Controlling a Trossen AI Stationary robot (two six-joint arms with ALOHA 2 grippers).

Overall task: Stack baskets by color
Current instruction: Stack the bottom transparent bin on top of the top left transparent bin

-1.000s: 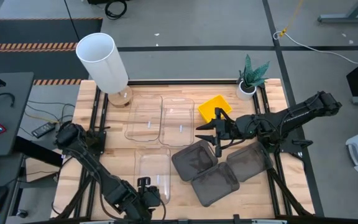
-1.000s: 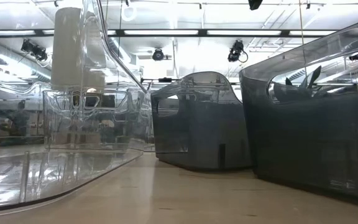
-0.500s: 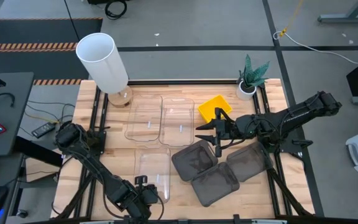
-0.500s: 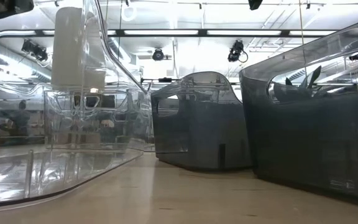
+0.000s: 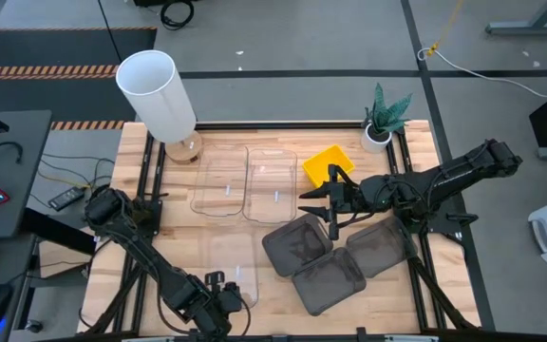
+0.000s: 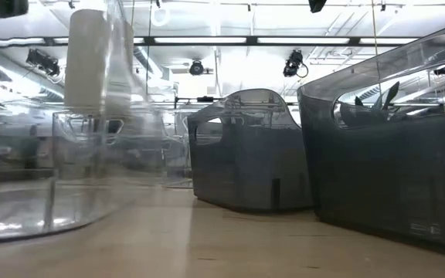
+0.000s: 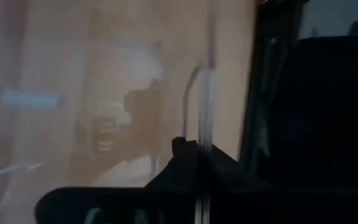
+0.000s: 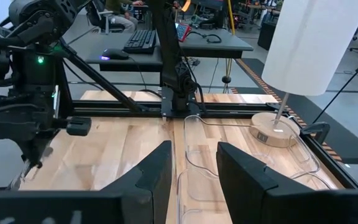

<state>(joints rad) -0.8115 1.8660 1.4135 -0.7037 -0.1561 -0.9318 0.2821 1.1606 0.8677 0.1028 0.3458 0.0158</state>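
A clear basket [image 5: 234,258] lies near the table's front edge, and my left gripper [image 5: 223,287] is shut on its near end. Two more clear baskets [image 5: 221,180] [image 5: 272,180] lie side by side farther back. A yellow basket [image 5: 329,163] sits to their right. Three dark grey baskets [image 5: 297,243] [image 5: 329,280] [image 5: 380,245] lie at the right front. My right gripper [image 5: 330,201] hangs open above the table between the yellow basket and the grey ones, touching nothing. My left gripper pinches the clear basket's near end wall at its rim [image 7: 207,127] between its two fingers [image 7: 182,155]. The fingers come from above, slanting toward the far side. The basket's floor [image 6: 45,216] shows low on the table, blurred.
A tall white cylinder lamp [image 5: 158,93] stands at the far left corner on a round base. A small potted plant [image 5: 384,119] stands at the far right corner. Bare wood [image 5: 174,242] lies left of the held basket. Desks with a keyboard show beyond the table's left side.
My left gripper has sunk a little onto the front clear basket's near end and shut on its wall. The basket has stirred: in the low view its near wall is now blurred and its front edge has shifted. My right gripper has kept still.
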